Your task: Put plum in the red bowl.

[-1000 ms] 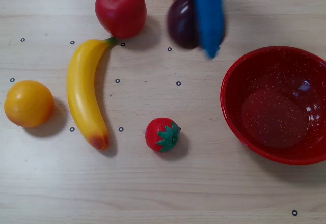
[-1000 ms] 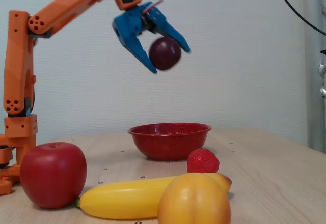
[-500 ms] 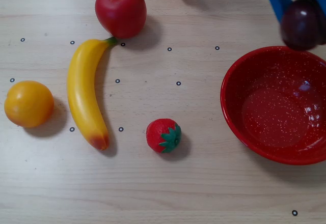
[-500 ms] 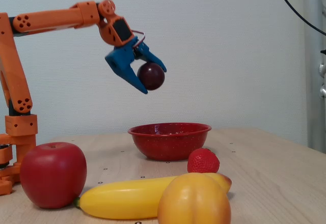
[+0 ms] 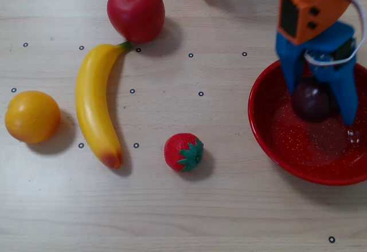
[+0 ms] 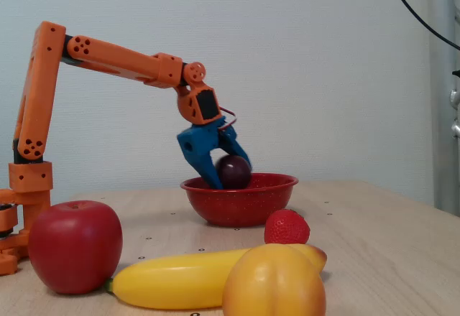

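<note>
The dark purple plum (image 5: 312,100) sits between the blue fingers of my gripper (image 5: 320,104), over the inside of the red speckled bowl (image 5: 304,152) at the right edge of the overhead view. In the fixed view the plum (image 6: 233,171) hangs at rim height of the bowl (image 6: 241,205), clamped in the gripper (image 6: 231,174), which reaches down from the orange arm. The gripper is shut on the plum.
On the table left of the bowl lie a red apple (image 5: 136,10), a banana (image 5: 94,106), a yellow-orange round fruit (image 5: 32,116) and a strawberry (image 5: 183,152). The arm's base (image 6: 29,187) stands at the left in the fixed view.
</note>
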Robot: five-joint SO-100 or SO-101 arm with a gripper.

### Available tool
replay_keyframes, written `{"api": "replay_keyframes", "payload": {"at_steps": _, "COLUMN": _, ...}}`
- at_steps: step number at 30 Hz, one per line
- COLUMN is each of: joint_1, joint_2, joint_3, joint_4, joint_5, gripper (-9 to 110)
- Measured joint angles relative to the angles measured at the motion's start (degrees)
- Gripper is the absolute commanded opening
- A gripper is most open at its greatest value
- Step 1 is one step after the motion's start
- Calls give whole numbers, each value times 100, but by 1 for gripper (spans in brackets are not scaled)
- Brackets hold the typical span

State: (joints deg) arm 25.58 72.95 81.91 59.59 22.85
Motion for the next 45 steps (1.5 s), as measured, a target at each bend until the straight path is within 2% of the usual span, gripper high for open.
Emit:
{"api": "replay_keyframes", "payload": {"at_steps": 6, "joint_1": -114, "joint_2": -9, "joint_3": -62, "joint_4": -9, "joint_5": 35, "gripper": 46}}
{"api": "replay_keyframes", "payload": {"at_steps": 12, "joint_1": -158, "joint_2": 721, "joint_3": -62, "joint_4": 9, "joint_5": 35, "gripper": 1}}
{"api": "replay_keyframes", "payload": {"at_steps": 18, "joint_1": -800, "joint_2": 2971, "joint_3": 1028, "joint_4": -141, "joint_5": -334, "gripper": 0}}
{"api": "replay_keyframes", "payload": {"at_steps": 25, "joint_1": -1652, "joint_2": 5309, "joint_3": 3533, "joint_4": -1081, "joint_5": -659, "gripper": 0}}
{"api": "replay_keyframes", "payload": {"at_steps": 32, "joint_1": -2232, "joint_2": 7646, "joint_3": 6680, "joint_4": -2997, "joint_5": -879, "gripper": 0}}
{"api": "replay_keyframes", "payload": {"at_steps": 37, "joint_1": -2443, "joint_2": 8868, "joint_3": 8473, "joint_4": -3190, "joint_5": -1248, "gripper": 0}}
{"api": "replay_keyframes", "payload": {"at_steps": 40, "joint_1": -2408, "joint_2": 9483, "joint_3": 9246, "joint_4": -3551, "joint_5": -1327, "gripper": 0}}
{"api": "replay_keyframes", "payload": {"at_steps": 45, "joint_1": -2522, "joint_2": 10257, "joint_3": 9598, "joint_4": -3551, "joint_5": -1538, "gripper": 0}}
